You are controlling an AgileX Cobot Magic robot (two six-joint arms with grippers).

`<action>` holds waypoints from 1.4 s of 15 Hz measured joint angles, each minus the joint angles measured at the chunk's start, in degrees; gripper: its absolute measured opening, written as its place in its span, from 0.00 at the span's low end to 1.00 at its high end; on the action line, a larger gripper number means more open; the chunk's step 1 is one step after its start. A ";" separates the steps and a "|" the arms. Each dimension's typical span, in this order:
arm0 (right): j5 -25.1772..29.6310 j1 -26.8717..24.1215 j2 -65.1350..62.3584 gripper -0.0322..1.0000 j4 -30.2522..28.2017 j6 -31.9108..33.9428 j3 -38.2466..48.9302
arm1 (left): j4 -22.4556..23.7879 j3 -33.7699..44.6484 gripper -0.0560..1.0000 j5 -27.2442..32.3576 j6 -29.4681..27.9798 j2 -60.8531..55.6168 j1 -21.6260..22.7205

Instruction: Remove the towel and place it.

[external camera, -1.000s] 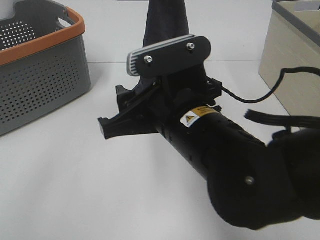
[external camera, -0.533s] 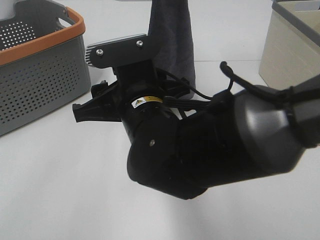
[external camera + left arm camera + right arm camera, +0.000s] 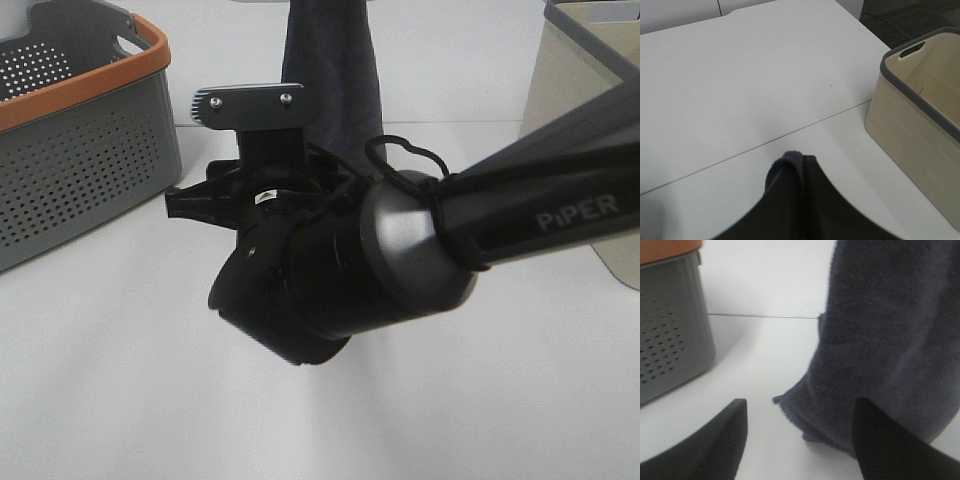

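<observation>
From above, the towel [image 3: 335,90] hangs with its long axis vertical, its hem near the table [image 3: 100,380]. Left wrist: the left pincer, closed, seems to hold its bunched top. Right wrist: the right pincer [image 3: 802,440] gapes, with the hem straight ahead.

Bright, even light (close-ups blurred)

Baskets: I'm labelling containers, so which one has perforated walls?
The grey basket with the orange rim, left in the exterior view; the beige basket with the grey rim has solid walls.
</observation>
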 joint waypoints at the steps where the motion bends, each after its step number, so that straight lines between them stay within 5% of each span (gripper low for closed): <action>1: 0.00 -1.55 0.86 0.60 1.43 0.00 -1.38 | 0.34 0.00 0.05 -0.06 -2.12 0.00 0.00; 15: 1.95 -5.10 4.64 0.57 15.70 -6.13 -13.41 | 2.81 0.00 0.05 -1.89 -8.54 1.38 -0.69; 21: -4.18 -7.10 4.64 0.57 22.63 -10.54 -13.41 | 9.34 0.00 0.05 -1.78 -9.80 1.38 -3.67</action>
